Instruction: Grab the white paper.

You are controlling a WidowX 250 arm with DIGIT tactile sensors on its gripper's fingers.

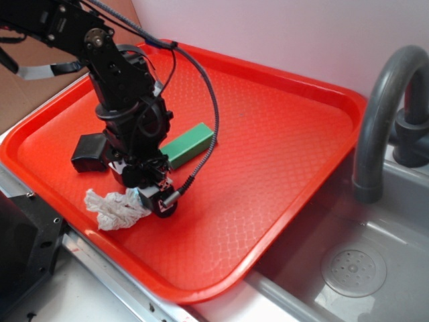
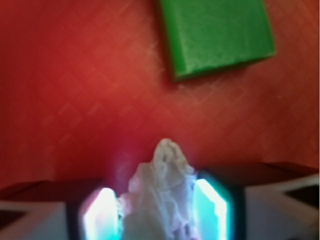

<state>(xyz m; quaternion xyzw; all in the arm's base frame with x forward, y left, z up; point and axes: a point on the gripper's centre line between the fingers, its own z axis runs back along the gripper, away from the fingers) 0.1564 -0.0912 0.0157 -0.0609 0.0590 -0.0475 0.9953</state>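
Observation:
The white paper (image 1: 115, 208) is a wrinkly wad lying on the red tray (image 1: 281, 134) near its front left edge. In the wrist view the white paper (image 2: 162, 195) fills the gap between my two pads (image 2: 212, 207), which press on it from both sides. My gripper (image 1: 149, 196) is down at the tray surface, at the right end of the wad, shut on it. My gripper shows in the wrist view (image 2: 159, 210) at the bottom edge.
A green rectangular block (image 1: 187, 143) lies just behind the gripper, also in the wrist view (image 2: 217, 35). A small black box (image 1: 89, 152) sits to the left. A grey sink (image 1: 348, 268) with a faucet (image 1: 385, 114) lies right of the tray.

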